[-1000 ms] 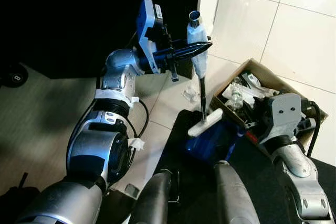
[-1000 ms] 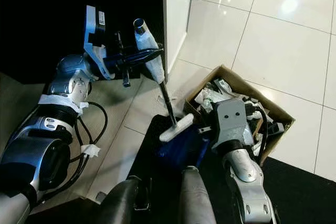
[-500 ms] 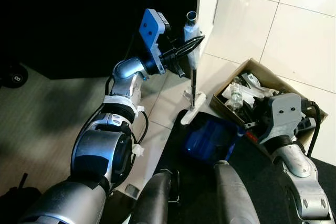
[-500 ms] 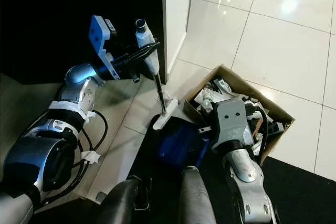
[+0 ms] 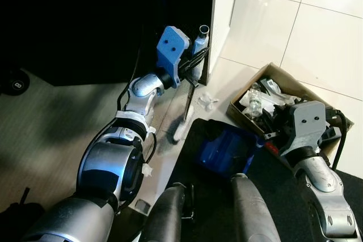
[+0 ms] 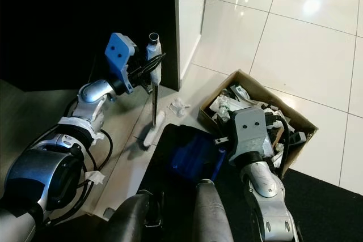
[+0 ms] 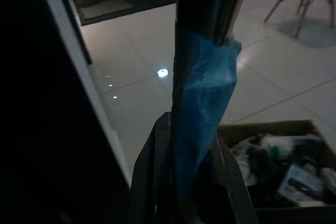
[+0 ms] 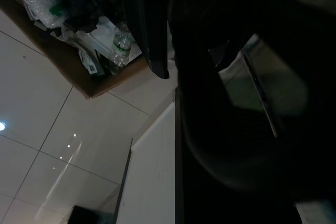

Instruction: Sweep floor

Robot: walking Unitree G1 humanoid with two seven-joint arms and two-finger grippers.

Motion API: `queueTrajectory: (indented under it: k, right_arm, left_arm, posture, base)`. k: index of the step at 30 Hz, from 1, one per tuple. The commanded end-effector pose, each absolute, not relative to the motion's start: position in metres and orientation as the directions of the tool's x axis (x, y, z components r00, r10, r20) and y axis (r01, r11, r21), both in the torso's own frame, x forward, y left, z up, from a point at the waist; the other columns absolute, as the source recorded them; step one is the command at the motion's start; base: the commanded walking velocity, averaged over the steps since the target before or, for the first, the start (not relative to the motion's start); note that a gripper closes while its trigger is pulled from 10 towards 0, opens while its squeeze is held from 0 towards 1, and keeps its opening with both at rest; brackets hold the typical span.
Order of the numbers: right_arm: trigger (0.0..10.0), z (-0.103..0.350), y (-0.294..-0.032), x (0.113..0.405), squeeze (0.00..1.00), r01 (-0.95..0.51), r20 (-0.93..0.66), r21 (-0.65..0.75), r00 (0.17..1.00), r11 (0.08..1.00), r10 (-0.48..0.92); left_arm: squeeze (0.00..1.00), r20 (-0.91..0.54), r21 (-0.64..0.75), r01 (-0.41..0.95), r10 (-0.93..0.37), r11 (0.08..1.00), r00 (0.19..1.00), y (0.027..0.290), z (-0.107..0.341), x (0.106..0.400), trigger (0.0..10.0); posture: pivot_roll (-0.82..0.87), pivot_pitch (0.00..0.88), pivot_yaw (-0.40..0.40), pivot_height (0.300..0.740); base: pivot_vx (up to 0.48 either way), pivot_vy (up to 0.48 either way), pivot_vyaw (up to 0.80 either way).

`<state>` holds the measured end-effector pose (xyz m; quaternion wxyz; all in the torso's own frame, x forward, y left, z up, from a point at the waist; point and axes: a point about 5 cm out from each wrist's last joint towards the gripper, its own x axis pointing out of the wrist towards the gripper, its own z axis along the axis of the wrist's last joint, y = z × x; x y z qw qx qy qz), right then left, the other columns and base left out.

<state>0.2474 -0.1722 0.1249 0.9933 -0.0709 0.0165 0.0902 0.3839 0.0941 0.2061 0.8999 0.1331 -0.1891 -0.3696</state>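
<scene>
The broom (image 6: 153, 86) stood nearly upright, its pale head on the floor (image 6: 127, 140) beside the edge of the black mat (image 6: 170, 157). The left tool (image 6: 148, 67) was clamped around the taped top of its handle. The right tool (image 5: 272, 134) sat low beside the cardboard box (image 6: 249, 83) of rubbish, holding a blue dustpan (image 6: 193, 157) on the mat.

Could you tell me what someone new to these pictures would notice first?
Most striking is the left gripper, raised and shut on the blue-taped handle of a short black-shafted broom, whose pale head rests on the floor by the black-topped cabinet. To the right, an open brown cardboard box crammed with rubbish sits on the glossy white tiles. A dark blue dustpan lies on the black mat in front of the robot.
</scene>
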Motion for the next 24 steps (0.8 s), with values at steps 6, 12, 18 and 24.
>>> queueTrajectory:
  k: [6, 12, 18, 24]
  right_arm:
    - [10.0, 0.082, -0.169, 0.232, 0.00, -0.225, -0.255, -0.055, 0.945, 0.973, 0.204]
    - [10.0, 0.083, -0.169, 0.230, 0.00, -0.225, -0.255, -0.058, 0.945, 0.973, 0.204]
    - [10.0, 0.083, -0.174, 0.223, 0.00, -0.221, -0.264, -0.067, 0.944, 0.973, 0.197]
    - [10.0, 0.084, -0.176, 0.223, 0.00, -0.216, -0.265, -0.069, 0.945, 0.974, 0.191]
  left_arm:
    - [0.04, 0.206, 0.289, 0.595, -0.656, 0.750, 0.726, 0.086, 0.176, 0.379, 10.0]
    - [0.04, 0.219, 0.177, 0.585, -0.611, 0.791, 0.761, 0.078, 0.168, 0.378, 10.0]
    - [0.04, 0.225, 0.133, 0.573, -0.588, 0.809, 0.777, 0.071, 0.164, 0.376, 10.0]
    - [0.04, 0.266, 0.036, 0.568, -0.556, 0.822, 0.787, 0.064, 0.171, 0.378, 10.0]
  posture:
    - [-0.36, 0.403, 0.113, 0.740]
    - [-0.38, 0.420, 0.106, 0.740]
    - [-0.40, 0.428, 0.103, 0.740]
    - [-0.40, 0.420, 0.108, 0.740]
  base:
    - [0.000, 0.000, 0.00]
    - [0.000, 0.000, 0.00]
    - [0.000, 0.000, 0.00]
    - [0.000, 0.000, 0.00]
